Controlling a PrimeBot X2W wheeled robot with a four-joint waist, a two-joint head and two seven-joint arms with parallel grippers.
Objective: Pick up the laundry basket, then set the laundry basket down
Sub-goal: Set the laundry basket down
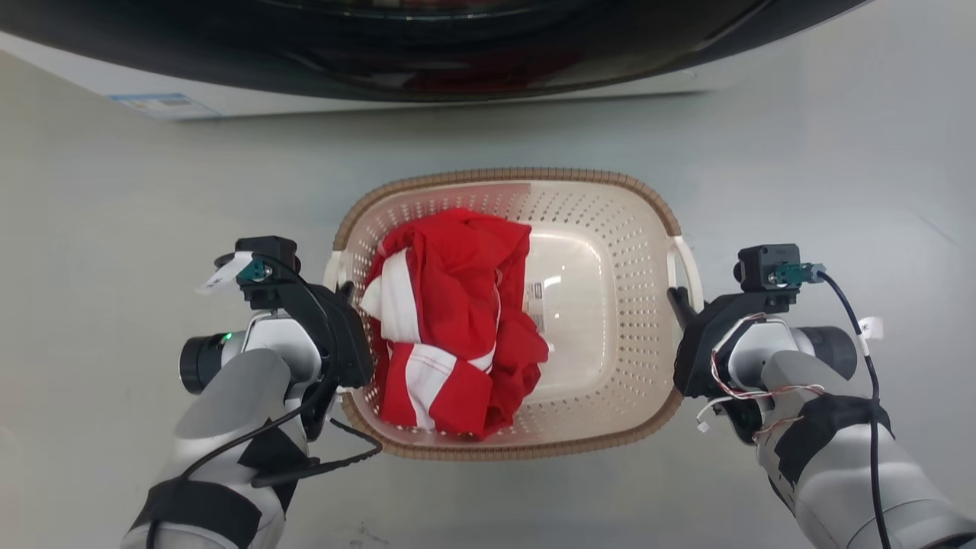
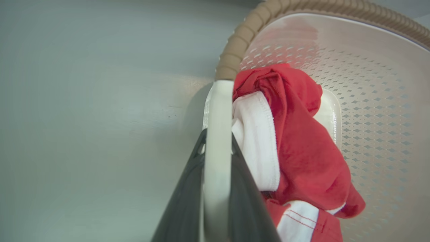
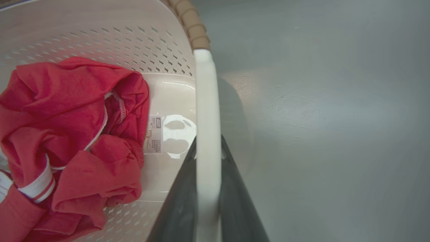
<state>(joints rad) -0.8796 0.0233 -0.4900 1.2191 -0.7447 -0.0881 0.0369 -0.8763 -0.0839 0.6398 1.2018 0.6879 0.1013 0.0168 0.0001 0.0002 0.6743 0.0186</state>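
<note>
The laundry basket [image 1: 610, 229], cream and perforated with a brown woven rim, is in the middle of the head view above the grey floor. It holds a crumpled red and white garment [image 1: 450, 320]. My left gripper [image 1: 347, 296] is shut on the basket's white left handle [image 2: 218, 107], which runs between its dark fingers. My right gripper [image 1: 676, 299] is shut on the white right handle [image 3: 205, 87] in the same way. A label sticker [image 3: 154, 134] shows on the smooth bottom. I cannot tell whether the basket rests on the floor.
A washer [image 1: 457, 46] with a dark round door and white front spans the top of the head view, just beyond the basket's far rim. Bare grey floor [image 1: 114, 191] surrounds the basket on the left, right and near sides.
</note>
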